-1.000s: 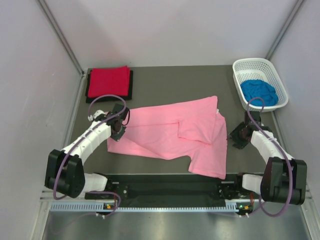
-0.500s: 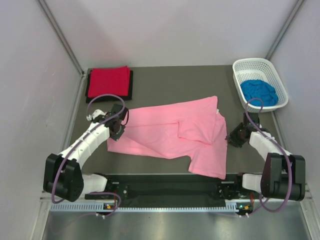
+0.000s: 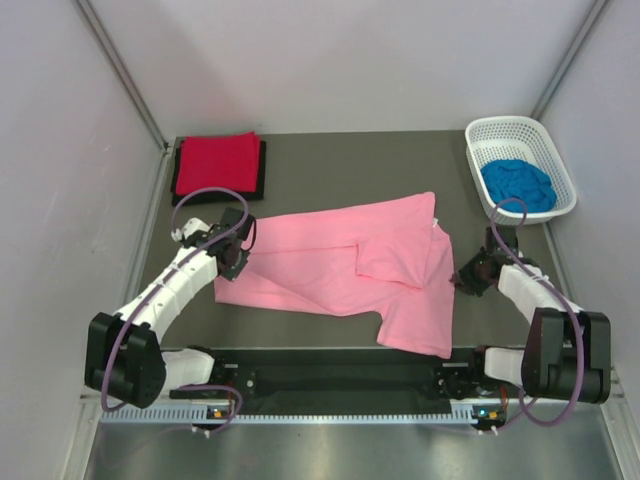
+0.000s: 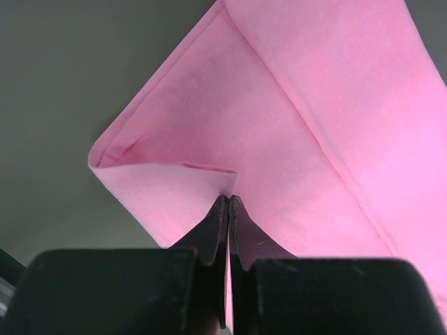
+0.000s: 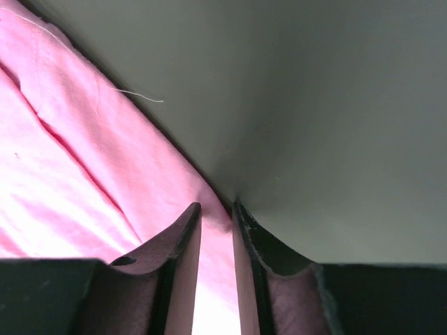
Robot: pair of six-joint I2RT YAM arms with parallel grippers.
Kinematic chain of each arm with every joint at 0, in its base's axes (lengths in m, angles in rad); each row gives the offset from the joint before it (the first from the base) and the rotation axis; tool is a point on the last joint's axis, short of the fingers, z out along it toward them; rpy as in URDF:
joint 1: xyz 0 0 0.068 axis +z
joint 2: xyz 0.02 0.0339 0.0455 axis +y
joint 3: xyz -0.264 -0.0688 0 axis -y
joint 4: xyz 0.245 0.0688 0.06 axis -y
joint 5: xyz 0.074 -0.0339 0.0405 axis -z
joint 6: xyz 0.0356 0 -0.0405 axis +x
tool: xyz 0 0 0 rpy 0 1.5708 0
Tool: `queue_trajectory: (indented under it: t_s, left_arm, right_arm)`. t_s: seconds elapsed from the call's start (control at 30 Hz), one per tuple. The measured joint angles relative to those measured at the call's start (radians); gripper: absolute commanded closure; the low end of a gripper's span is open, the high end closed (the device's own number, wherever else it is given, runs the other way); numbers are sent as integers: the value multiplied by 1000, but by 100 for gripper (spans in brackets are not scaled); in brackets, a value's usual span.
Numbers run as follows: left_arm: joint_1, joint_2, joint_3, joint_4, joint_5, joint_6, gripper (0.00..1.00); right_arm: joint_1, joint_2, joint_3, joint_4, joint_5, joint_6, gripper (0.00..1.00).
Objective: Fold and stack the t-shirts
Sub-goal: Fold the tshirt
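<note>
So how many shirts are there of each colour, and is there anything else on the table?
pink shirt, spread out: 1
red shirt, folded: 1
black shirt, under the red one: 1
blue shirt, in the basket: 1
white basket: 1
Total: 5 things, 4 of them shirts

**Three views, one shirt in common**

Your top camera looks down from high behind the near edge over the whole table (image 3: 330,170). Both wrist cameras sit close, low over the pink t-shirt (image 3: 340,265), which all three views share.
</note>
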Motion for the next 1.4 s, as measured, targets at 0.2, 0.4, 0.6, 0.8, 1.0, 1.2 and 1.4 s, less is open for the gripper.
queue_trajectory:
  t_s: [0.2, 0.4, 0.6, 0.8, 1.0, 1.2, 1.4]
  left_arm:
    - [0, -3, 0, 0, 0, 4, 100]
    - [0, -13, 0, 0, 0, 7, 100]
    - [0, -13, 0, 0, 0, 7, 100]
    - [0, -16, 0, -3, -19, 6, 100]
    - [0, -59, 2, -30, -87, 5, 100]
    - [0, -73, 2, -34, -120, 3, 100]
    - [0, -60, 5, -37, -127, 2, 100]
  right_arm:
    - [2, -26, -1, -42, 22, 3, 69]
    - [2, -31, -9, -30, 16, 3, 69]
    - [6, -27, -24, 14, -13, 1, 82]
    - [6, -17, -27, 22, -24, -9, 100]
    - [6, -43, -24, -14, -16, -30, 100]
    - [6, -72, 25, -34, -24, -55, 100]
    - [8, -73, 68, -33, -39, -70, 100]
